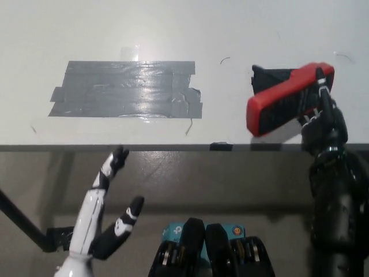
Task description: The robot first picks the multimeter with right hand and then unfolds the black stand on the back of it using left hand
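Note:
My black right hand (pixel 324 124) is shut on the red-cased multimeter (pixel 287 101), holding it tilted above the front right part of the white table (pixel 173 29). The meter's dark face points up and toward me, so its back is hidden, but part of the black stand shows. A dark shadow or patch lies on the table just behind the meter. My white left hand (pixel 106 208) is raised at the lower left, below the table's front edge, with its fingers spread and nothing in it.
A wide patch of grey tape (pixel 127 89) covers the table's left middle. The table's front edge (pixel 173 148) runs across the picture. Below it is dark floor with a black table leg (pixel 20 222) at the far left.

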Available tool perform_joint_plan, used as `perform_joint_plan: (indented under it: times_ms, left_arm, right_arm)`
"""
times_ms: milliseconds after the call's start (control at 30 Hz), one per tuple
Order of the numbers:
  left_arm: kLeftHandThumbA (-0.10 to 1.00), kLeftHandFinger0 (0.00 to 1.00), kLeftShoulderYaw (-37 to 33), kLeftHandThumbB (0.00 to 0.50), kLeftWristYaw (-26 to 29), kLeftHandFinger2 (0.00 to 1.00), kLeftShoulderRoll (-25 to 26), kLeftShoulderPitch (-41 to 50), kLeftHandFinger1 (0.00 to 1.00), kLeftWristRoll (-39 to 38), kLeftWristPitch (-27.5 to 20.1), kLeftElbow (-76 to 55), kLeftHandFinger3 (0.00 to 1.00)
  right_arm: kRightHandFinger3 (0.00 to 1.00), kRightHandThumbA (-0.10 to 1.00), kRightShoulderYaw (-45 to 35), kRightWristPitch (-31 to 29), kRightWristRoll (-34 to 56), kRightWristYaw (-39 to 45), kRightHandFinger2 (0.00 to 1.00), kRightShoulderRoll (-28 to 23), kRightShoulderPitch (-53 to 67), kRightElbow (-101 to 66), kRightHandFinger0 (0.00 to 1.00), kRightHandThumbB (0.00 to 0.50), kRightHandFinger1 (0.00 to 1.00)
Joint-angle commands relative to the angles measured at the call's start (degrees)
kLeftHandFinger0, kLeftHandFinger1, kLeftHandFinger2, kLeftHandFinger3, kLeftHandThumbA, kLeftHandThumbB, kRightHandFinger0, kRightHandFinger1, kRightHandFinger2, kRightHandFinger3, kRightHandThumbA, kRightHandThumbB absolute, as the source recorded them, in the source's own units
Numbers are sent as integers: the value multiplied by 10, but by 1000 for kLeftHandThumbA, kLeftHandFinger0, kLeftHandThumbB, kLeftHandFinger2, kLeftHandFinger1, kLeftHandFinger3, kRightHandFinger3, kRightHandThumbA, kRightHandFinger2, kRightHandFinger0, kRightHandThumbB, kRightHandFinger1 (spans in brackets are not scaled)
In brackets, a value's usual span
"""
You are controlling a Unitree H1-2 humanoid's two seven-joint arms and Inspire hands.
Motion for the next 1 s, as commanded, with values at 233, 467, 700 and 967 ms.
perform_joint_plan:
  times_ms: [233, 467, 700, 967]
  left_arm:
    - [949, 1000, 3, 285, -13, 1000, -27, -171, 1000, -58, 115, -166, 1000]
    - [966, 1000, -8, 294, -22, 1000, -28, -202, 1000, -65, 125, -152, 1000]
    - [1000, 1000, -17, 294, -23, 1000, -30, -216, 1000, -54, 136, -148, 1000]
    - [1000, 1000, -34, 331, -28, 1000, -30, -213, 1000, -26, 141, -151, 1000]
  right_arm:
    - [512, -100, 163, 29, 371, 145, 461, 18, -2, -376, 0, 171, 0]
    - [385, -100, 175, 29, 366, 157, 581, -8, -19, -405, 0, 137, 28]
    - [218, -100, 179, 29, 379, 146, 589, -18, -7, -400, 0, 160, 140]
    - [268, -100, 194, 28, 361, 124, 566, -18, 38, -412, 0, 164, 156]
